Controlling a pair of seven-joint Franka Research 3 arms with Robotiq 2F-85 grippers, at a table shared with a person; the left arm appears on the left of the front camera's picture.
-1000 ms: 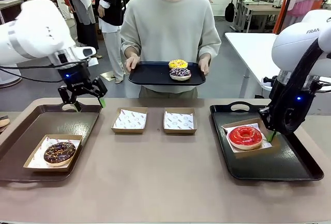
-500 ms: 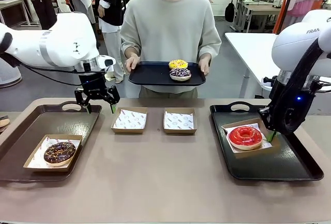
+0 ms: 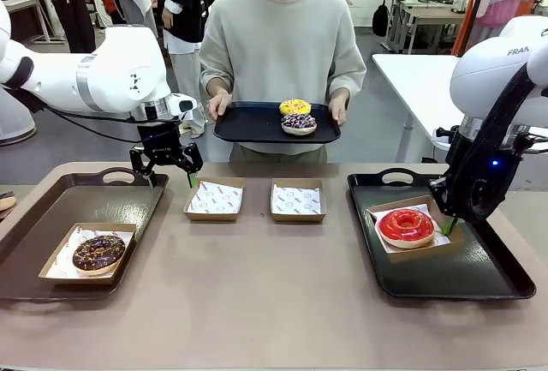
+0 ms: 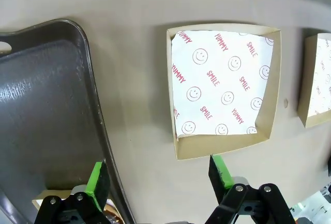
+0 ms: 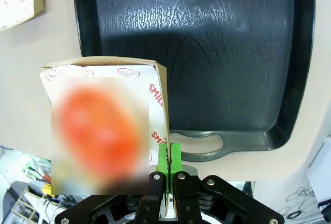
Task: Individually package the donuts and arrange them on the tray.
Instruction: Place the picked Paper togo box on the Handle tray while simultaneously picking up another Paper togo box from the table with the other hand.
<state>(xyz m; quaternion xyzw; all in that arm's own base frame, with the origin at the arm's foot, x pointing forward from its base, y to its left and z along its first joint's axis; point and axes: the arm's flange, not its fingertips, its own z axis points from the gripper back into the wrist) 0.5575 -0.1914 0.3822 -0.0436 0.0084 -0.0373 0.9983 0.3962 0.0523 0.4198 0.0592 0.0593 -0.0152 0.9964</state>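
Note:
A chocolate sprinkled donut [image 3: 98, 253] lies in a paper-lined box on the left tray [image 3: 51, 217]. The glossy red donut [image 3: 406, 226] sits in a box [image 3: 449, 242] on the right tray [image 3: 479, 281]. My right gripper [image 3: 447, 222] is shut on that box's right wall [image 5: 161, 87], fingers pinched together [image 5: 169, 158] beside the red donut [image 5: 101, 131]. My left gripper [image 3: 169, 174] hangs open over the table between the left tray and the left empty box [image 3: 214, 198]. Its green fingertips [image 4: 220, 168] straddle the tray rim [image 4: 95, 110] and the box [image 4: 222, 87]. A yellow donut [image 3: 294, 106] and a purple one [image 3: 298, 121] rest on the person's black tray [image 3: 248, 127].
A second empty lined box [image 3: 297, 200] stands at the middle of the table, its corner [image 4: 318, 79] in the left wrist view. The person holds their tray with both hands beyond the far edge. The near half of the tabletop [image 3: 257, 302] is bare.
My left arm has swung right, from over the left tray's far handle to the gap beside the left empty box. The right arm and the person have not moved.

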